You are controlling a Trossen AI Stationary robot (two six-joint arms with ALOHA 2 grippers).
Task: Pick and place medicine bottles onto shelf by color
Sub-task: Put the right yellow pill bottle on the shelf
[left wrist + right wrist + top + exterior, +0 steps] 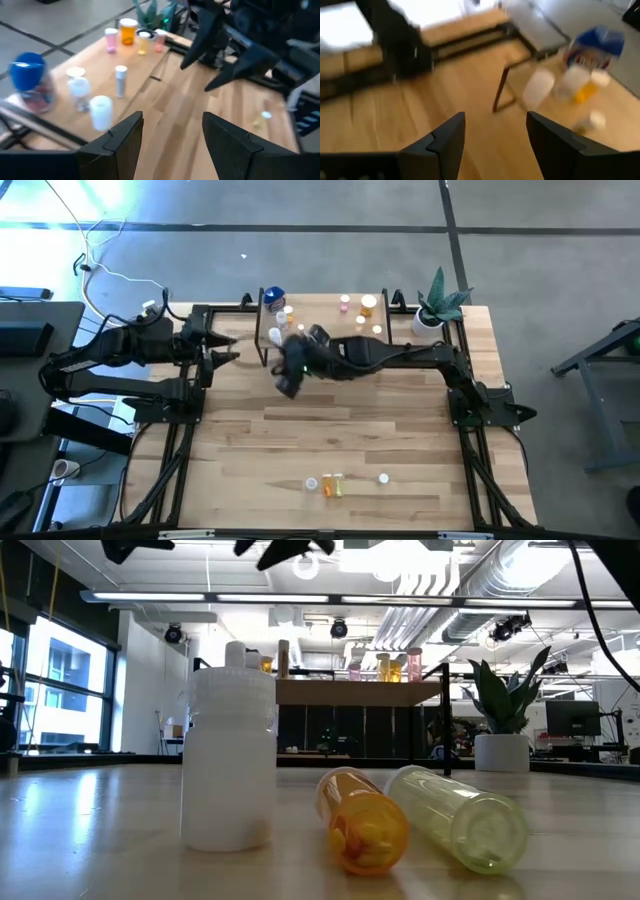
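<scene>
Near the shelf's (330, 315) left end, the right gripper (289, 372) hangs spread and empty; left gripper (222, 348) spread at far left; medicine bottles (275, 300) on shelf, four (333, 484) at the table's near edge

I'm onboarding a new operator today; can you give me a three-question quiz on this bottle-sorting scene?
1. True or false: the right gripper is shut on a bottle.
2. What colour is the cap of the largest bottle on the shelf?
3. Multiple choice: in the low view, how do the orange bottle and the yellow-green bottle stand? A) upright B) lying on their sides C) stacked

Key: 1. False; its jaws are open and empty, as are the left gripper's. 2. Blue. 3. B.
</scene>
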